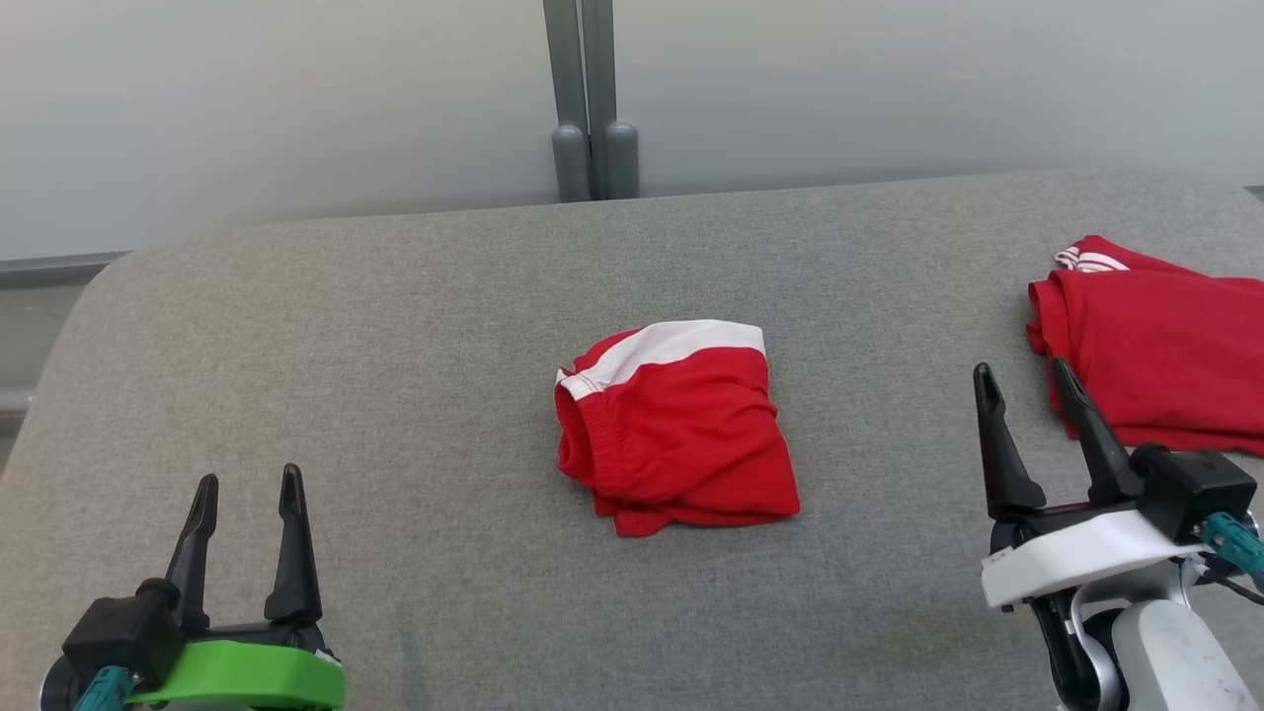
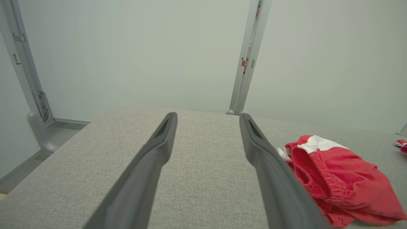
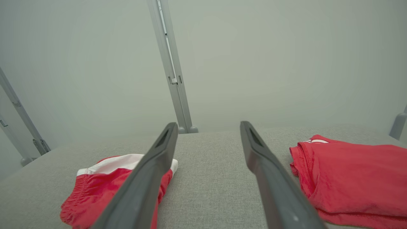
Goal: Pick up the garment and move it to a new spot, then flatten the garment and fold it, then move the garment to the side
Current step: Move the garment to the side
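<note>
A folded red garment [image 1: 676, 430] with a white band lies at the middle of the grey padded table [image 1: 395, 326]. The left wrist view has the garment [image 2: 340, 181] at its right; the right wrist view has the garment [image 3: 108, 187] at its lower left. My left gripper [image 1: 247, 489] stands open near the front left of the table, well left of the garment, with nothing between its fingers. My right gripper [image 1: 1027, 380] is open too, to the garment's right, and holds nothing.
A second folded red garment [image 1: 1155, 351] with white stripes lies at the table's right edge, just behind my right gripper, and the right wrist view has this second garment [image 3: 353, 178] at its right. A grey post [image 1: 590, 99] stands against the pale wall behind the table.
</note>
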Robot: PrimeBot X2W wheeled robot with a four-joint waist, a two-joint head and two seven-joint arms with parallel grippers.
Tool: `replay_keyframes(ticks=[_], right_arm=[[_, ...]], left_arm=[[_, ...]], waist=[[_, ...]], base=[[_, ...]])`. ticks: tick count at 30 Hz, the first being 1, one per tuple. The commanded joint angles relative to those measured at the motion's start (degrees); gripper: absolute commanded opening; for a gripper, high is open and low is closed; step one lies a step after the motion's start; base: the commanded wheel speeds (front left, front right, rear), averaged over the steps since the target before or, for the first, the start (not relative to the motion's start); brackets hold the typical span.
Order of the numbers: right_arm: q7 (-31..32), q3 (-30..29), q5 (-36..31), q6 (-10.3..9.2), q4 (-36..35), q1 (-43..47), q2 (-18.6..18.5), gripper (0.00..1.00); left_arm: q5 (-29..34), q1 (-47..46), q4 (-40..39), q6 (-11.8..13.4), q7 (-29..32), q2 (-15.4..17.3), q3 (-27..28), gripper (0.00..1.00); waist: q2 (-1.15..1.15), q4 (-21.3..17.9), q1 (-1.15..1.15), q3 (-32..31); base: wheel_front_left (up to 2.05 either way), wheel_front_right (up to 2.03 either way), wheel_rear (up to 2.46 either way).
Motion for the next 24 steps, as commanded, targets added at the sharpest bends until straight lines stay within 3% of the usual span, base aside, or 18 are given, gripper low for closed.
replay_keyframes(ticks=[1,10,24], right_arm=[[0.4,0.2,-0.2,0.03,0.2,0.0,0.2,1.0],[4.6,2.4,1.5,0.03,4.7,-2.7,0.6,1.0],[15.9,3.2,4.1,0.03,22.1,-16.7,2.4,1.0]], left_arm=[[0.6,0.1,0.1,-0.3,-0.2,0.0,0.3,1.0],[1.2,-1.5,0.9,-1.3,-0.2,-1.0,-0.7,1.0],[1.8,-2.8,2.4,-2.7,-0.2,-3.2,-1.7,1.0]], waist=[[0.0,0.0,0.0,0.2],[0.0,2.2,0.0,0.6],[0.0,11.8,0.0,1.3]], base=[[0.0,0.0,0.0],[0.0,0.0,0.0],[0.0,0.0,0.0]])
